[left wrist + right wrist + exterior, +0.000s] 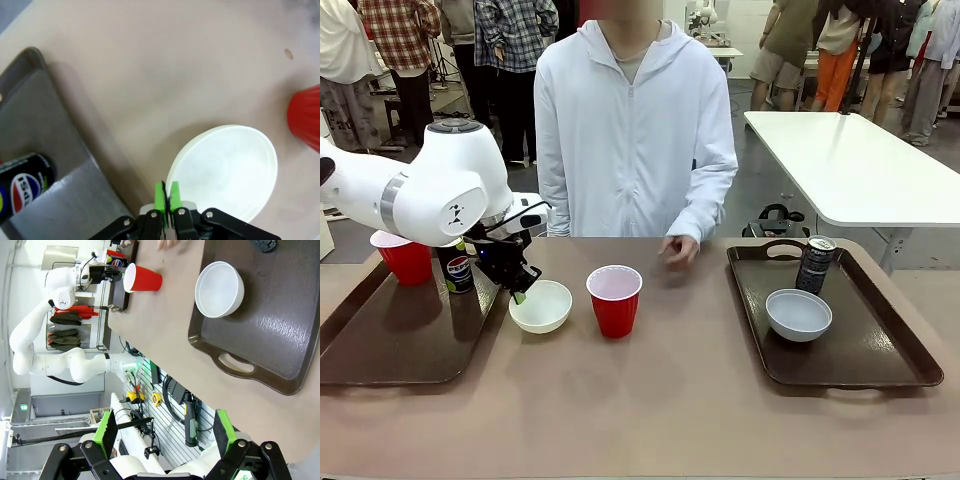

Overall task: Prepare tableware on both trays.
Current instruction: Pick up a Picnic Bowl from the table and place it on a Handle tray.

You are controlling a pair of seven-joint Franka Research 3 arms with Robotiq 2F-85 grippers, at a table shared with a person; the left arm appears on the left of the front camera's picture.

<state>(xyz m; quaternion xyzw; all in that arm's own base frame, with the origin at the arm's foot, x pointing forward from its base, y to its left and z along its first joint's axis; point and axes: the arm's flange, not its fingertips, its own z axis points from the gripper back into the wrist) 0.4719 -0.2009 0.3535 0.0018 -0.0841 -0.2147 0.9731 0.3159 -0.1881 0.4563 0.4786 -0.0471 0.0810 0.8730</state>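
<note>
My left gripper [520, 293] is shut on the left rim of a small white bowl [542, 305] that sits on the table just right of the left tray [380, 345]. In the left wrist view the green pads [160, 196] pinch the bowl [225, 170] at its edge. The left tray holds a red cup [405, 258] and a dark can [457, 268]. Another red cup [614, 298] stands mid-table. The right tray [880, 350] carries a can [815, 262] and a white bowl [798, 313]. My right gripper [165, 432] hangs open off the table's end beyond the right tray [280, 340].
A person in a white hoodie stands at the far side, one hand [678, 248] resting on the table behind the middle cup. Bare tabletop [650, 400] runs along the front between the trays. A white table [860, 160] stands at the back right.
</note>
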